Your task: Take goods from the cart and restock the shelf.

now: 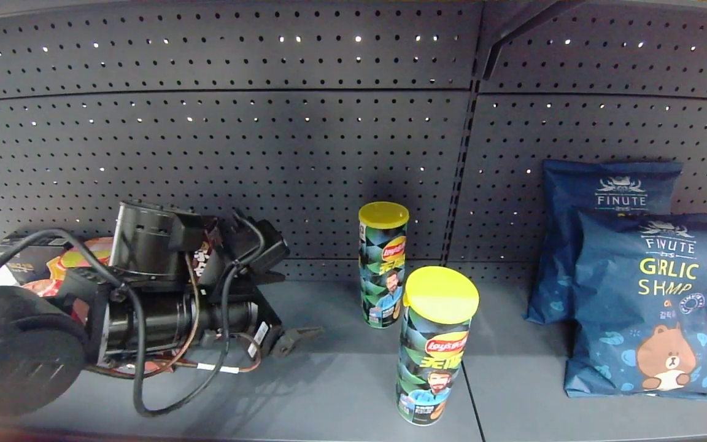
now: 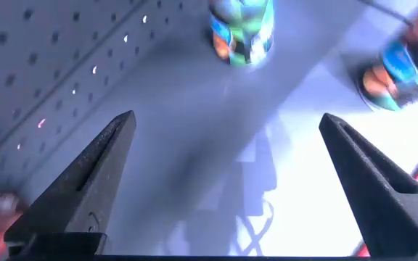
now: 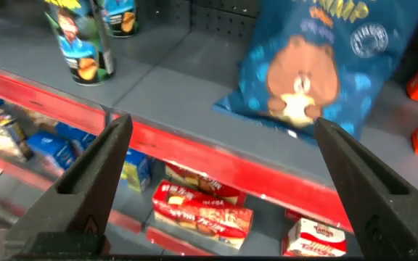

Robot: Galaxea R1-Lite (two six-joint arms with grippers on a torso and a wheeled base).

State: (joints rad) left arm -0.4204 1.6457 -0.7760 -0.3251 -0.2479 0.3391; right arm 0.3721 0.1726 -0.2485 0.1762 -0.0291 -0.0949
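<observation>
Grey shelf with pegboard behind holds the lidded rear chip can and front chip can, upright, beside blue snack bags. Left gripper hangs spread and empty above the shelf; right gripper is likewise spread and empty, near the shelf's red edge

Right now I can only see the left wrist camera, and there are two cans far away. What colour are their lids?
Observer: Yellow. The back can stands by the pegboard, and the front can is nearer the shelf's front.
Operator: Is anything else next to them?
Observer: Yes. On the robot's right, a blue bag with a bear stands in front of a second blue bag.
Operator: Where's my other arm?
Observer: The right gripper is at the red shelf edge, jaws open.
</observation>
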